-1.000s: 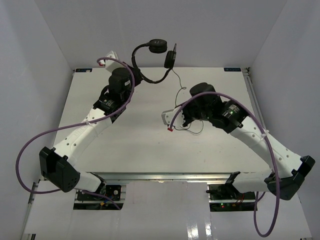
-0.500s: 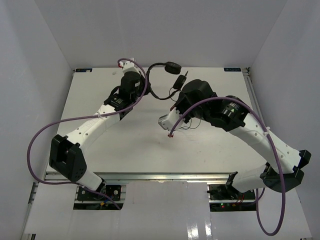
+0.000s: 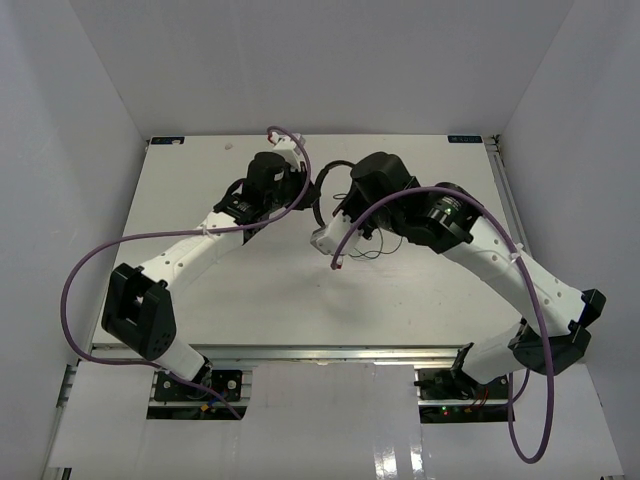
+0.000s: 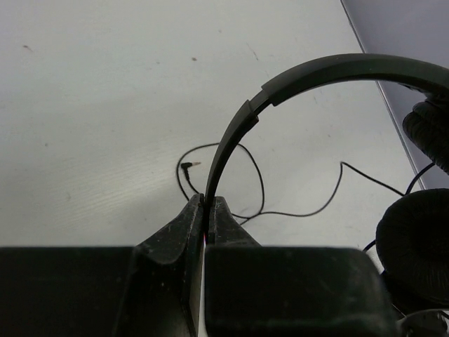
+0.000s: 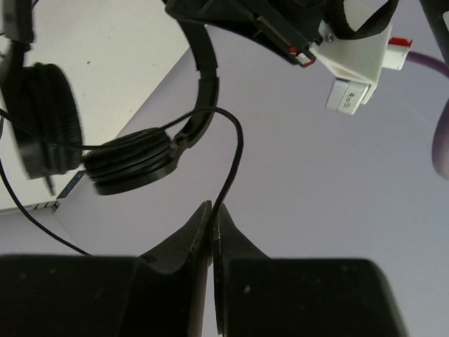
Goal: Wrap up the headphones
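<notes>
The black headphones (image 3: 336, 165) hang above the table between my two wrists, mostly hidden in the top view. My left gripper (image 4: 206, 203) is shut on the thin headband (image 4: 316, 70); both padded earcups (image 4: 414, 239) hang at the right of that view. My right gripper (image 5: 212, 207) is shut on the thin black cord (image 5: 235, 154), which loops up toward the earcups (image 5: 133, 161). The rest of the cord (image 4: 295, 210) lies in loose loops on the table, with its plug (image 4: 186, 166) at the end. In the top view the left gripper (image 3: 308, 190) and right gripper (image 3: 345, 202) are close together.
The white table (image 3: 200, 190) is enclosed by grey walls at the back (image 3: 320, 60) and sides. Thick purple robot cables (image 3: 90, 270) arc off both arms. The left wrist's white camera housing (image 5: 358, 63) is close to the right gripper.
The left gripper has carried the headphones down from near the back wall, rightward to the table's middle. The right gripper has moved back and left to meet it, holding the cord.
</notes>
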Motion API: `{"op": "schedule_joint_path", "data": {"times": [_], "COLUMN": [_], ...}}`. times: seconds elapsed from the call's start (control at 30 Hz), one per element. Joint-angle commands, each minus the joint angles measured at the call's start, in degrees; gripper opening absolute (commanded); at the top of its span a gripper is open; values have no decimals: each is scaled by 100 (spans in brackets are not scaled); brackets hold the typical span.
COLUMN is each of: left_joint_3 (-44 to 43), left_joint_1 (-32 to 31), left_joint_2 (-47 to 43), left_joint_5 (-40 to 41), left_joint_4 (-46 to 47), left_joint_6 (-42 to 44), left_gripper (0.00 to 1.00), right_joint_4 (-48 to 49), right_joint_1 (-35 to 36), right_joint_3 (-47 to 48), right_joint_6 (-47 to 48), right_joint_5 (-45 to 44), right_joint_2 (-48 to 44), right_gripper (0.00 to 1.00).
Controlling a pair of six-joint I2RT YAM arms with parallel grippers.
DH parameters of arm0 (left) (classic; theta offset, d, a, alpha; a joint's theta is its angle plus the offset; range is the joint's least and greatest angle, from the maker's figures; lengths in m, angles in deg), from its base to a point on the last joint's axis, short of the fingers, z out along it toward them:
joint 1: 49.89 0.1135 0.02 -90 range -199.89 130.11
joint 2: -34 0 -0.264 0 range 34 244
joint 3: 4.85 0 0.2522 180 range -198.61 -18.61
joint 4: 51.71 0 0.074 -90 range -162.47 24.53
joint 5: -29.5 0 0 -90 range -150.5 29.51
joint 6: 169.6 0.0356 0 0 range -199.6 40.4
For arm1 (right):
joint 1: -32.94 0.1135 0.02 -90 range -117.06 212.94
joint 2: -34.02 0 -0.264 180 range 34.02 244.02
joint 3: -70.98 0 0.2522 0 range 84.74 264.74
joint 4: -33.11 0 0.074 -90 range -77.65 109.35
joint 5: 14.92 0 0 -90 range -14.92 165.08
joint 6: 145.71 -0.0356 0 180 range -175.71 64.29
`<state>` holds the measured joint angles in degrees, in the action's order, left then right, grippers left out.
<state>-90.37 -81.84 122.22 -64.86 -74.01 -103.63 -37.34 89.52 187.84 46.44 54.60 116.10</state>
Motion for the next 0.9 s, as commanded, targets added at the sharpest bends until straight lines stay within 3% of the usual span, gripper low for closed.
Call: {"op": "schedule_joint_path", "data": {"times": [0.0,0.3,0.63,0.73,0.87], "left_joint_3": [84,360,349,383,520], "left_joint_1": [5,5,5,5,5], "left_joint_2": [-255,-475,-497,-491,-591], "left_joint_5": [-1307,-2254,-2050,-2434,-2731], "left_joint_4": [344,437,41,140,273], "left_joint_6": [353,550,896,901,905], "left_gripper": [0,0,0,0,0], "right_joint_4": [191,176,-411,-221,1036], "right_joint_1": [-172,-816,-1042,-1107,-1289], "right_joint_3": [501,530,532,354,-6], "right_joint_6": [-226,-571,-962,-1135,-1775], "right_joint_5": [169,612,1127,990,650], "right_joint_2": [193,324,149,132,111], "right_gripper": [8,8,8,8,8]}}
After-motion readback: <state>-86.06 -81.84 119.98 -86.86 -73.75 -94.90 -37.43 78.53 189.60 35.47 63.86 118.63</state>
